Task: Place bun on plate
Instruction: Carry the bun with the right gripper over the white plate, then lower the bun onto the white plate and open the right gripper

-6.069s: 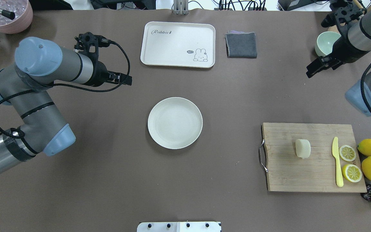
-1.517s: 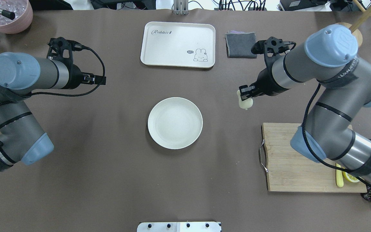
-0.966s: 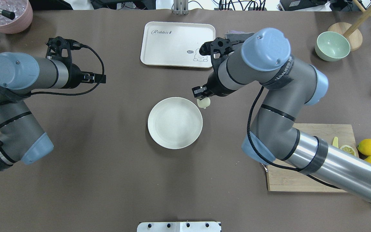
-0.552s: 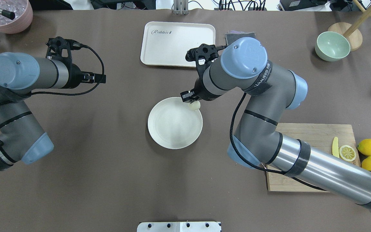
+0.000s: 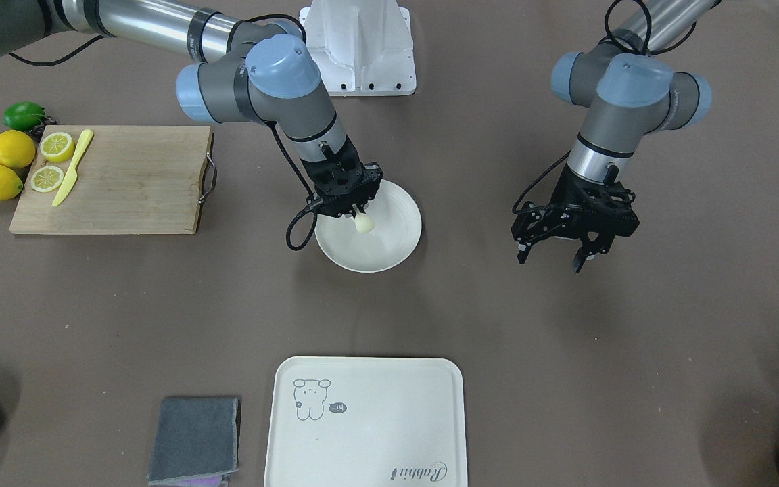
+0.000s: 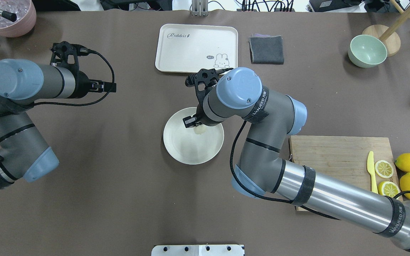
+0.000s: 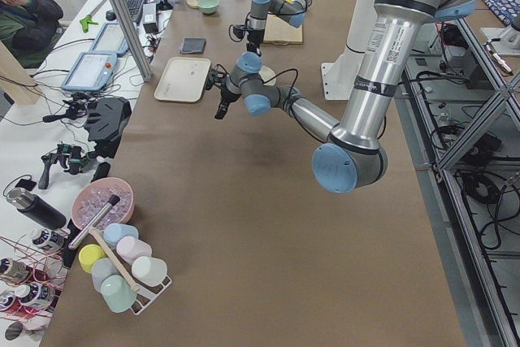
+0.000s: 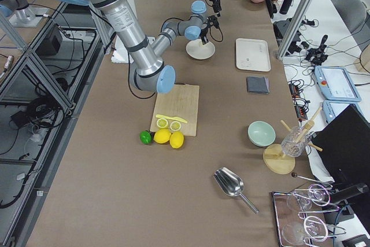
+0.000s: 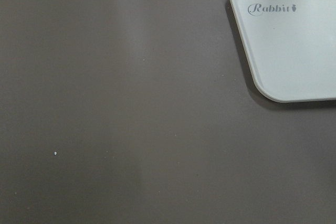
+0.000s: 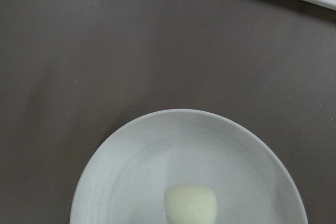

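The bun [image 5: 363, 224] sits pinched at the very tip of the right gripper [image 5: 357, 214], whose fingers are clenched on its upper part, so most of the pale lump sticks out below them. It hangs over the inner part of the plate [image 5: 396, 237], which lies directly beneath the gripper. Whether the bun's underside already touches the plate cannot be told. Beyond this gripper, farther from the robot, lies a cream tray [image 6: 190, 49] with a small animal drawing, and a folded grey cloth [image 6: 266, 50] lies just beside the tray, toward the robot's right. Well off to the gripper's right is a wooden cutting board [image 6: 333, 160] carrying a yellow knife [image 6: 370, 170] and lemon halves [image 6: 384, 168]. Far to the other side, the left gripper [image 5: 550, 260] hangs above the brown table [image 6: 119, 199] with its jaws spread and nothing between them.
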{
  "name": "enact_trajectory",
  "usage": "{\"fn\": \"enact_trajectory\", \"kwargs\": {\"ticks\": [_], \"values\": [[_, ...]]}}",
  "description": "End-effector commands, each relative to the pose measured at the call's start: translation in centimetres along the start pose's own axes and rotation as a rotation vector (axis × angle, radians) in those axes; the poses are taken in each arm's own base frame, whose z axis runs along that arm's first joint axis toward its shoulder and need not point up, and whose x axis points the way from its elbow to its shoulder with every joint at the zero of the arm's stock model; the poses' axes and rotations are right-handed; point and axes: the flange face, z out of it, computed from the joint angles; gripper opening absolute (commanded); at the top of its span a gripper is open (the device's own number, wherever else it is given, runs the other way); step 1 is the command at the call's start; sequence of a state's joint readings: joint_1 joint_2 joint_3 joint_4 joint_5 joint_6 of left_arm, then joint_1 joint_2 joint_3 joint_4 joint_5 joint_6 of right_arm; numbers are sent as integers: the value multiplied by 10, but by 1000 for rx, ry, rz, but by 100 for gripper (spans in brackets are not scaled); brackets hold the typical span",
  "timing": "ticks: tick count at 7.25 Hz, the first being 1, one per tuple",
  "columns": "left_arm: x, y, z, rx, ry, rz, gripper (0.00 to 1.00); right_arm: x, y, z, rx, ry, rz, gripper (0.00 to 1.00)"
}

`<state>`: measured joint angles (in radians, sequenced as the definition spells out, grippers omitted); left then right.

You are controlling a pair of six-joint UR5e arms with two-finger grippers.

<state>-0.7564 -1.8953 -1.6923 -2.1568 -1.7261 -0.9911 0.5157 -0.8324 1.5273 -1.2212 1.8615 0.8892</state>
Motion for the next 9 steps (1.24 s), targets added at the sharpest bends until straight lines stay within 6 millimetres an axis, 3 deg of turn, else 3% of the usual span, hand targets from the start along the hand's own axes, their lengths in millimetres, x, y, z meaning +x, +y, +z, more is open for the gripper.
{"fn": "enact_trajectory", "kwargs": {"ticks": [1,7,8,9], "values": [[-1,1,1,-1,-2,1,98,-3,16,14,8,-4,-12,100],[0,-15,-9,23,9,1,98,-10,12,-2,29,-29,6,100],[-5,-23,-14,37,7,-2,98,4,3,-6,33,-4,20,100],[5,-44,-26,77,36,-4,98,36,-13,-15,48,25,40,100]]}}
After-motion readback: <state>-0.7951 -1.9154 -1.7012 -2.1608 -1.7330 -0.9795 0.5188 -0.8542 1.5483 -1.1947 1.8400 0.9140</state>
